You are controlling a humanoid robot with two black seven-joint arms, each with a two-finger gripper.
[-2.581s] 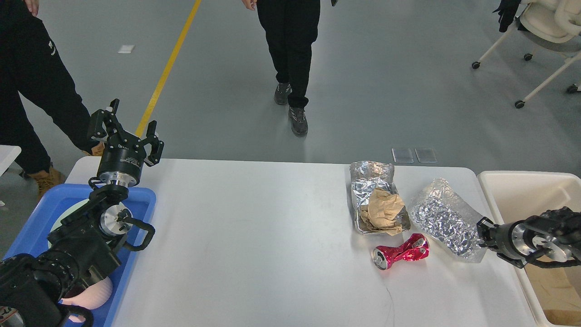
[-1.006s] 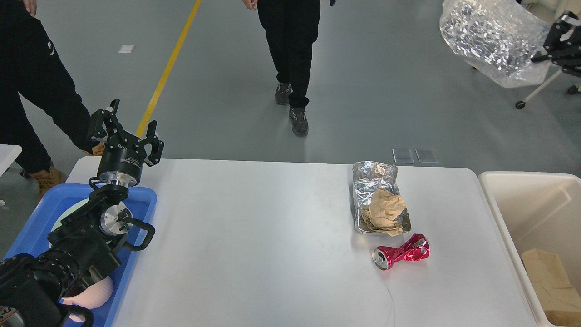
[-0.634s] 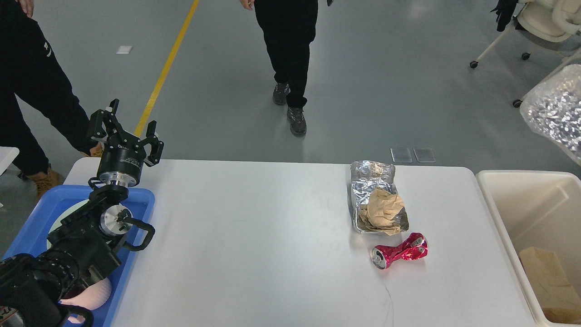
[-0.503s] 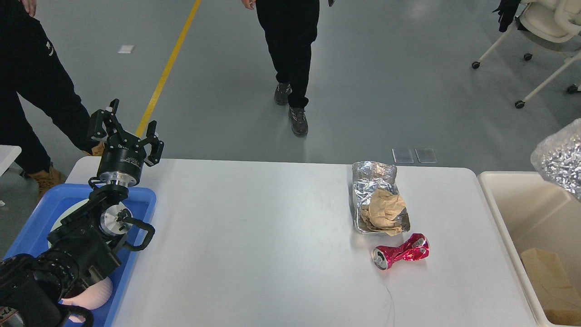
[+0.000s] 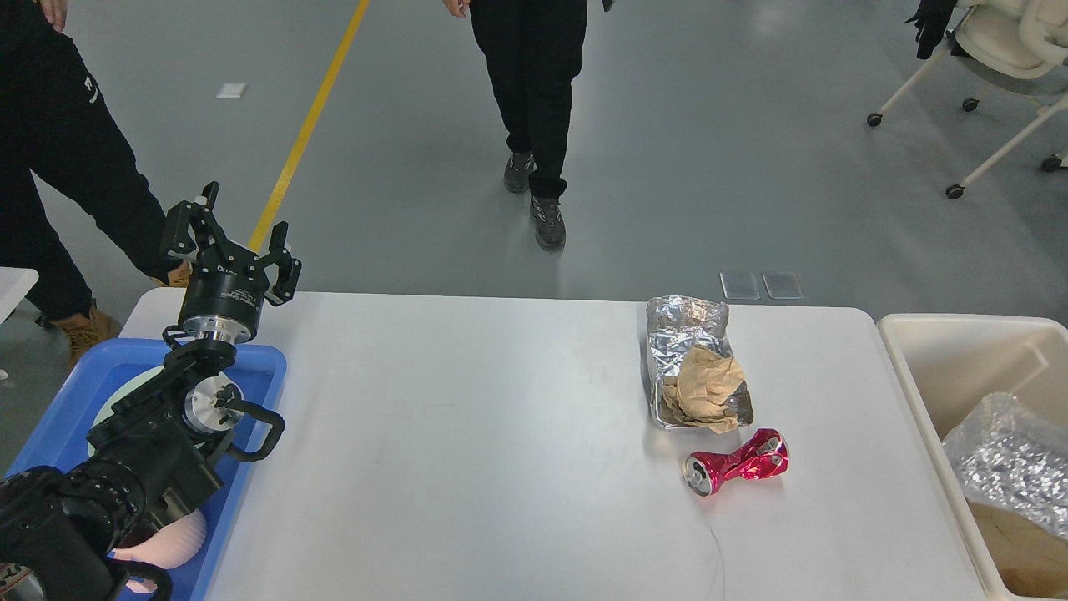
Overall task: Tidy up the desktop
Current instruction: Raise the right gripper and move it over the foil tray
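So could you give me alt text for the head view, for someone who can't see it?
A white desktop holds a foil tray of crumpled paper and a crushed red can. A cream bin at right contains a silver bag. The left tool is raised, open, above a blue tray.

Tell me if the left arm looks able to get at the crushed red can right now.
Probably not easily: the left gripper is raised at the table's far left corner, the can lies far right, though bare desktop lies between.

Bright, even overhead light, source unseen. Large white rectangular matte desktop (image 5: 501, 434) shows soft sheen, faint shadows. Crumpled silver foil tray (image 5: 687, 334) and crushed magenta metal can (image 5: 738, 472) glint. Focus sharp; slight edge distortion, possibly wide lens.
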